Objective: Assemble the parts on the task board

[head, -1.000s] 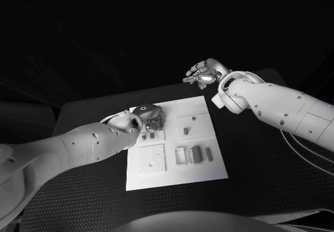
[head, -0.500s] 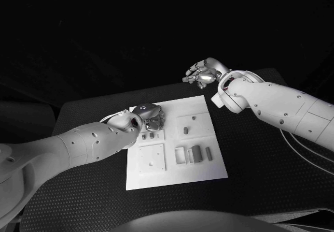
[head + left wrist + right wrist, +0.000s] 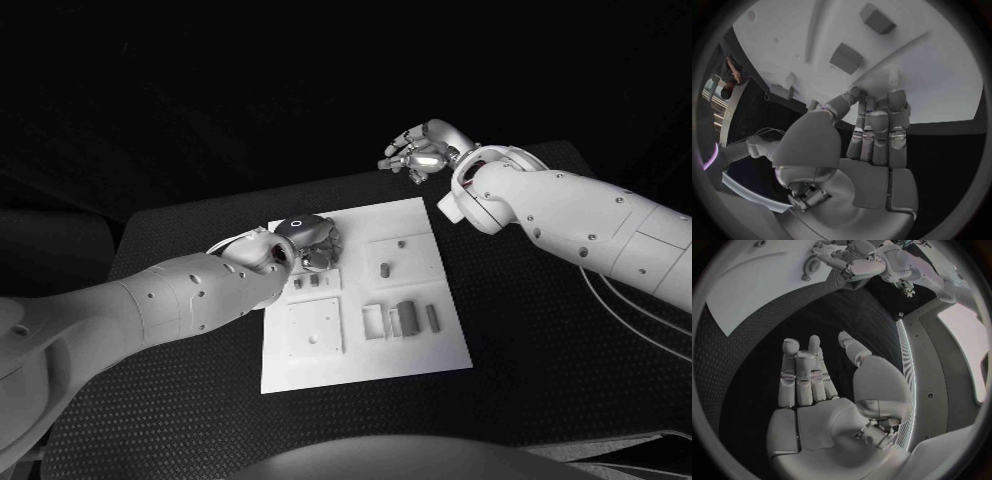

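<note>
The white task board (image 3: 368, 350) lies in the middle of the black table. My left hand (image 3: 310, 245) is down on its far left part, fingers curled and close together at the board's edge (image 3: 942, 75). Its thumb (image 3: 839, 107) is drawn in against them, and I cannot make out whether a part is pinched there. Small grey parts lie on the board: one upright piece (image 3: 385, 269), two long bars (image 3: 407, 318) and a small pair (image 3: 306, 283) close to the left hand. My right hand (image 3: 421, 152) hangs above the table beyond the board's far right corner, fingers apart (image 3: 817, 385), holding nothing.
Square recessed plates (image 3: 313, 328) and a slotted holder (image 3: 375, 322) are set into the board's near half. In the left wrist view two blocks (image 3: 846, 57) stand on the board ahead of the fingers. Black table mat (image 3: 548, 340) surrounds the board.
</note>
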You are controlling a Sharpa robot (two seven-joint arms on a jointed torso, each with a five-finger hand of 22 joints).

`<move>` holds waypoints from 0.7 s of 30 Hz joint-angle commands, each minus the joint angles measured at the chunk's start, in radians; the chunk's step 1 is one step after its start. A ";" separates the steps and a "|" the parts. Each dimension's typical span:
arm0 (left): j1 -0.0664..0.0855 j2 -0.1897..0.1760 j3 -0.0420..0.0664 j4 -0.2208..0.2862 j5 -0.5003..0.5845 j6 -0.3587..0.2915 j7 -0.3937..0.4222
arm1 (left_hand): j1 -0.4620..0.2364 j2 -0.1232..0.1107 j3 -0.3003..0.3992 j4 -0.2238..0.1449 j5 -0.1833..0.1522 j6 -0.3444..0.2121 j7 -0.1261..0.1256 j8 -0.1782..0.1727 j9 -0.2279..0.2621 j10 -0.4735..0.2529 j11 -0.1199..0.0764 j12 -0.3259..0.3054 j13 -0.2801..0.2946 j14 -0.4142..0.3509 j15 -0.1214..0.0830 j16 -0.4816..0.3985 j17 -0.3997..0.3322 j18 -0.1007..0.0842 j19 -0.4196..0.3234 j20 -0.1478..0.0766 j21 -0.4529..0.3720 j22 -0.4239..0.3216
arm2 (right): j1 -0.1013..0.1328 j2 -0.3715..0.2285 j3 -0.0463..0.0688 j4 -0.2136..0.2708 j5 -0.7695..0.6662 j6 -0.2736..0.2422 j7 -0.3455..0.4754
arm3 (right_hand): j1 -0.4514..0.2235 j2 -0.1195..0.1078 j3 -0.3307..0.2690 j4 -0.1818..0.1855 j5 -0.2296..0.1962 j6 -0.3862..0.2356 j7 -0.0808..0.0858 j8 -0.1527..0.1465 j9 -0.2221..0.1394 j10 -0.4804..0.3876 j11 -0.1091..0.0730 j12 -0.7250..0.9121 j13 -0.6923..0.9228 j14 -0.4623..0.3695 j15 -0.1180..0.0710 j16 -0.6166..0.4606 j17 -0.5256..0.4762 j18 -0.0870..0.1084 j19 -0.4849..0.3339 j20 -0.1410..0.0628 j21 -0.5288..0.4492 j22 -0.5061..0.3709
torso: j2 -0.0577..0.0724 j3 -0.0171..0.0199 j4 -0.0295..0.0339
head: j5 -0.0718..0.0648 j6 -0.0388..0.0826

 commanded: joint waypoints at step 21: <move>-0.006 0.010 -0.002 -0.009 0.017 0.078 0.003 | 0.004 0.017 0.026 0.002 0.000 0.014 -0.001 0.011 -0.003 0.032 -0.009 0.013 0.004 0.014 -0.009 0.003 -0.008 0.102 0.000 -0.013 0.015 0.024 | 0.000 0.002 0.000 0.002 -0.001 0.010 0.010 | -0.007 0.007 0.001 0.004 0.002 0.000 0.007 -0.004 0.001 0.006 0.002 -0.005 0.002 -0.005 -0.004 0.000 -0.002 0.023 -0.002 -0.007 -0.003 0.019 | 0.000 0.0011 -0.0005 | -0.001 -0.002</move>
